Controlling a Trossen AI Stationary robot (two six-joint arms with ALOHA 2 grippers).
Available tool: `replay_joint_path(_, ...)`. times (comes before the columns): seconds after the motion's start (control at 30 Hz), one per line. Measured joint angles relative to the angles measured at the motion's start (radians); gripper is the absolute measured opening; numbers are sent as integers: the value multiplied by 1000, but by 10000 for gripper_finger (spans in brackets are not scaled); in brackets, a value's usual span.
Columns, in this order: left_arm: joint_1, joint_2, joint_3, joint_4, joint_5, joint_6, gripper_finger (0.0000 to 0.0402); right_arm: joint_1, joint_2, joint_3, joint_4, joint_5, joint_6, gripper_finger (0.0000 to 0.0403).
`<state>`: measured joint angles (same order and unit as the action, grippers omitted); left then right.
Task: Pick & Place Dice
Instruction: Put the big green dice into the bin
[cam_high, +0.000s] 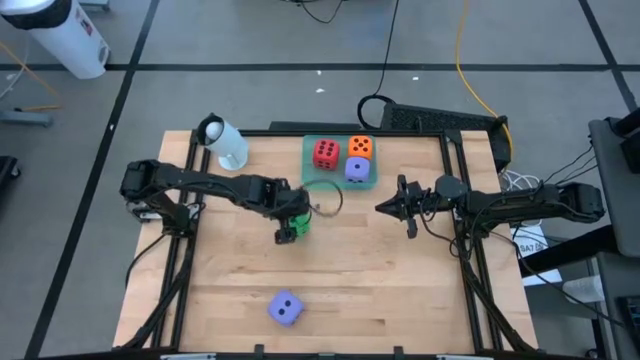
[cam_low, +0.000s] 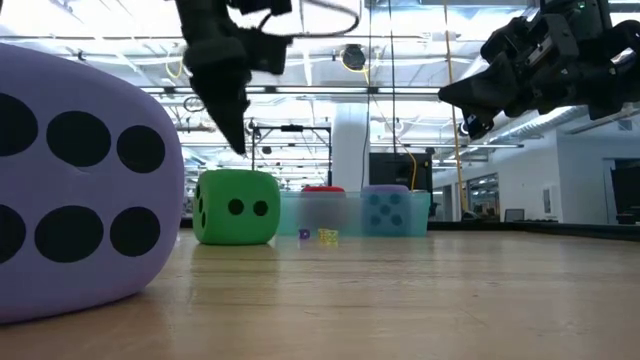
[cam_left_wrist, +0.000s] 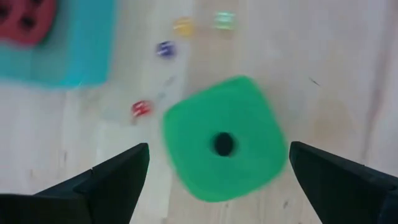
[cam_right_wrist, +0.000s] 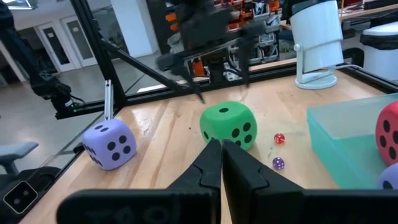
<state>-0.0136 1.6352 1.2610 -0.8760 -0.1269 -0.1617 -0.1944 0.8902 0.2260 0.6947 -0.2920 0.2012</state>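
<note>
Green foam die (cam_high: 299, 222) sits on the wooden table (cam_high: 350, 280) directly beneath the left gripper (cam_high: 289, 229), whose fingers stand wide apart above it, straddling it and holding nothing. In the left wrist view this die (cam_left_wrist: 221, 146) shows one dark pip on its top face, and its corners look rounded and soft. Nearer the table's front edge lies a purple-blue die (cam_high: 285, 309), well apart from both arms. Behind the green die, the translucent green tray (cam_high: 311, 165) holds a red die (cam_high: 326, 153), an orange die (cam_high: 361, 147) and a second purple-blue die (cam_high: 357, 170). Several tiny dice (cam_right_wrist: 278, 138), possibly beads, lie between green die and tray. At right, the right gripper (cam_high: 385, 206) hovers closed and empty.
</note>
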Motion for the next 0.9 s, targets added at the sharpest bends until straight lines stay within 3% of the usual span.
replay_joint_path(0.07, 38, 0, 0, -16, 39, -84, 400, 2, 0, 0, -1, 0, 10, 4)
replay_joint_path(0.23, 124, 0, 0, -39, 285, -225, 400, 35, 5, 0, 0, 4, 30, 4)
replay_joint_path(0.67, 110, 44, 0, 31, 310, -241, 400, 52, 4, 0, 21, -3, 22, 4)
replay_joint_path(0.9, 62, 76, 2, 43, 218, -261, 400, 11, 3, 0, 39, -123, -4, 4)
